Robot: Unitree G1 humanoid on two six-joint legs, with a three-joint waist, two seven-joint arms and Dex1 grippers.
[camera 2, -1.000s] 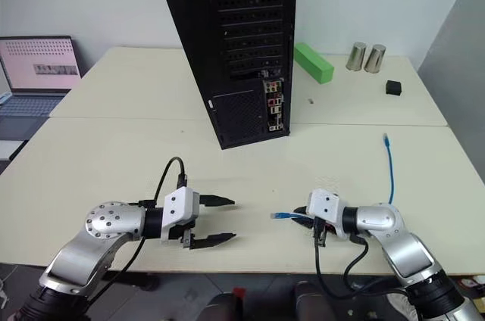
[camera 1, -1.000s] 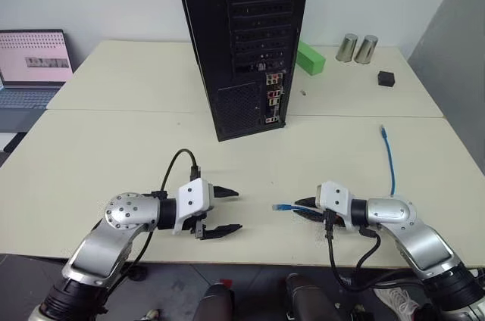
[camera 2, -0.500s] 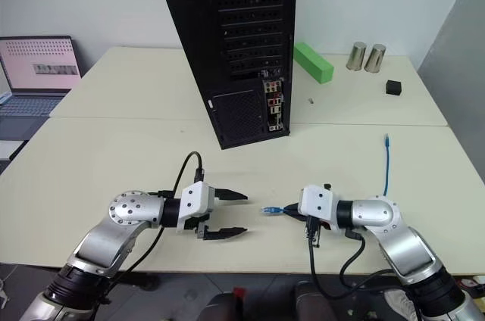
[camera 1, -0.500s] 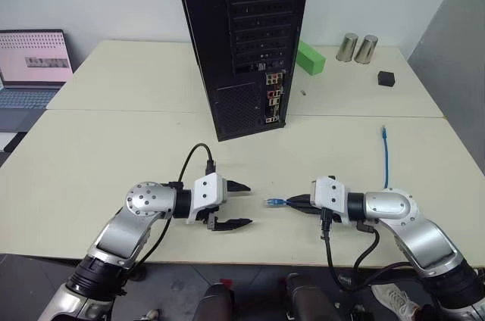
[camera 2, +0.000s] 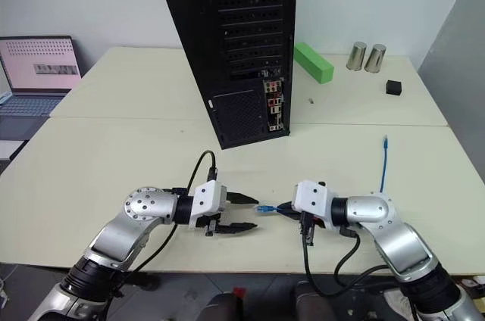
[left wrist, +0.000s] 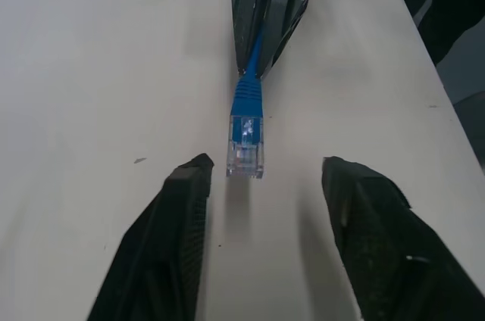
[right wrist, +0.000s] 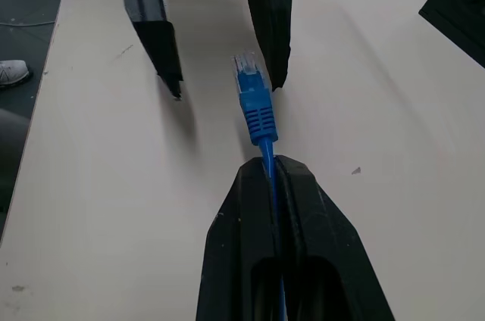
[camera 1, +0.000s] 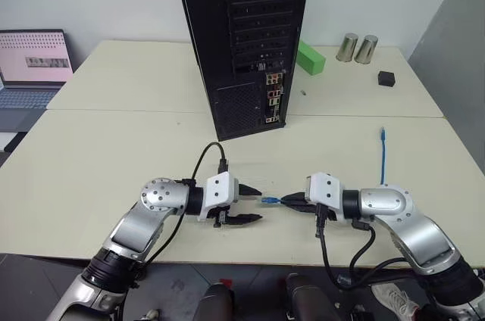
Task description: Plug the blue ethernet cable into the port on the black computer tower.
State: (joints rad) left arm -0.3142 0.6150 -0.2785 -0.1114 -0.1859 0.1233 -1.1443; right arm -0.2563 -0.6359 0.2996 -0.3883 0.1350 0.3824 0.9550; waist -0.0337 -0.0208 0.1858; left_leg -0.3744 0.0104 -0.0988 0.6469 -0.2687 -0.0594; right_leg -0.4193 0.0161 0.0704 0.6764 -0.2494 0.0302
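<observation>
I stand at a pale cream surface [camera 1: 114,154] against a white wall. My right claw [camera 1: 292,201] is clamped on the thin light-blue ethernet cable [camera 1: 382,156]; its clear plug [left wrist: 245,156] sits between my left claw [camera 1: 253,205]'s parted fingers. The tall black computer tower [camera 1: 242,41] stands behind, its connector-strip port [camera 1: 273,98] facing me, an open grey laptop [camera 1: 30,63] far left.

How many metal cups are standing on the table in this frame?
2. Both stand side by side at the table's far right: the left metal cup and the right metal cup, touching or nearly so, beyond the green block. The black computer tower could hide others behind it.
</observation>
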